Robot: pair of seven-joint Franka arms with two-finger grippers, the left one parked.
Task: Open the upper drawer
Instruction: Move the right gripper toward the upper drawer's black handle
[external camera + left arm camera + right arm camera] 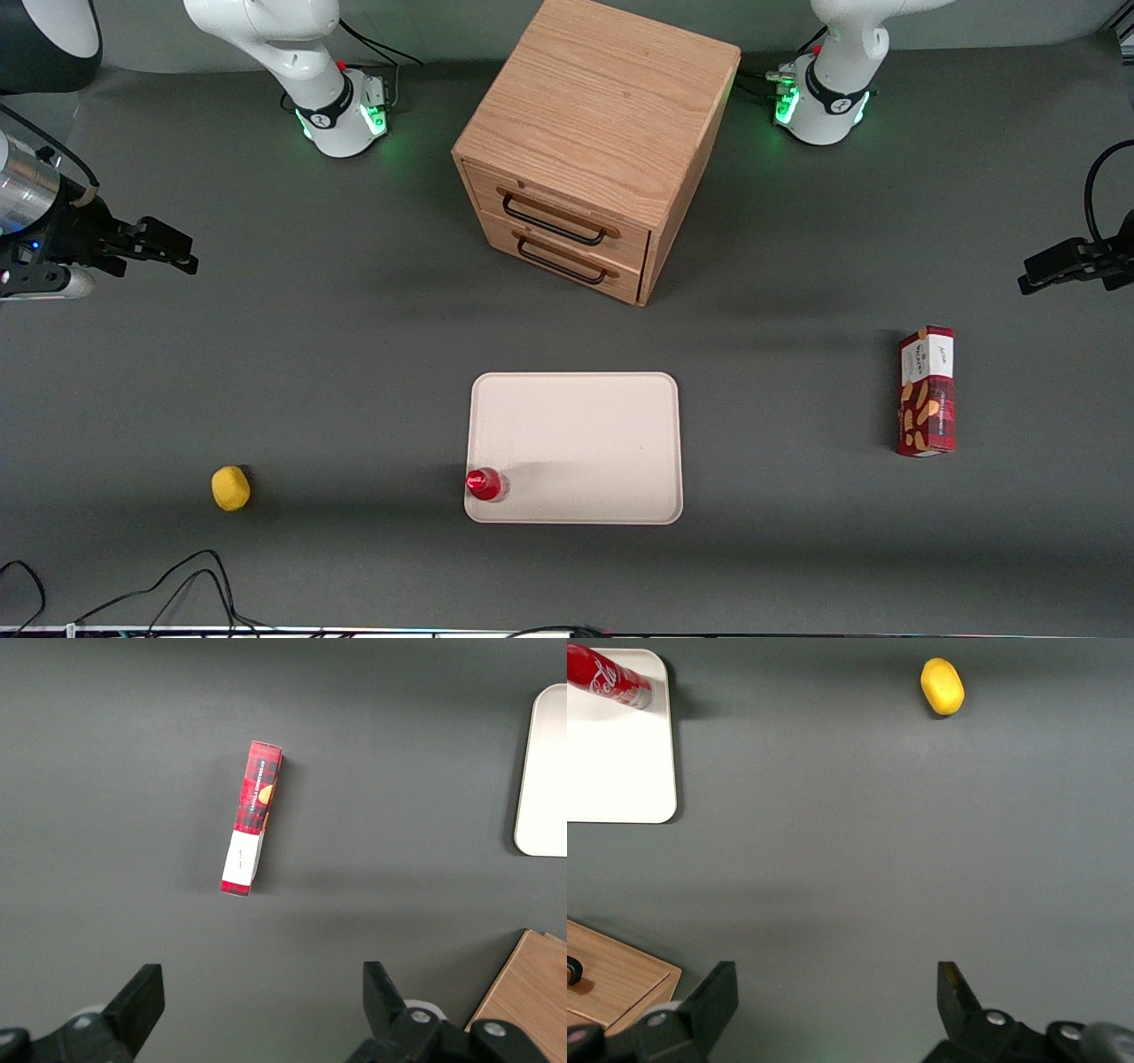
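The wooden cabinet (602, 133) stands at the back middle of the table, farther from the front camera than the tray. Its upper drawer (558, 213) is shut, with its long black wire handle (554, 221) above the lower drawer's handle (563, 263). My gripper (168, 248) hovers above the bare table at the working arm's end, well away from the cabinet. It is open and empty; its fingers (718, 992) stand wide apart over the grey surface. A corner of the cabinet (611, 983) shows in the right wrist view.
A white tray (576, 443) lies nearer the front camera than the cabinet, with a red cola can (485, 484) at its corner. A yellow lemon (230, 488) lies toward the working arm's end. A red snack box (927, 391) lies toward the parked arm's end.
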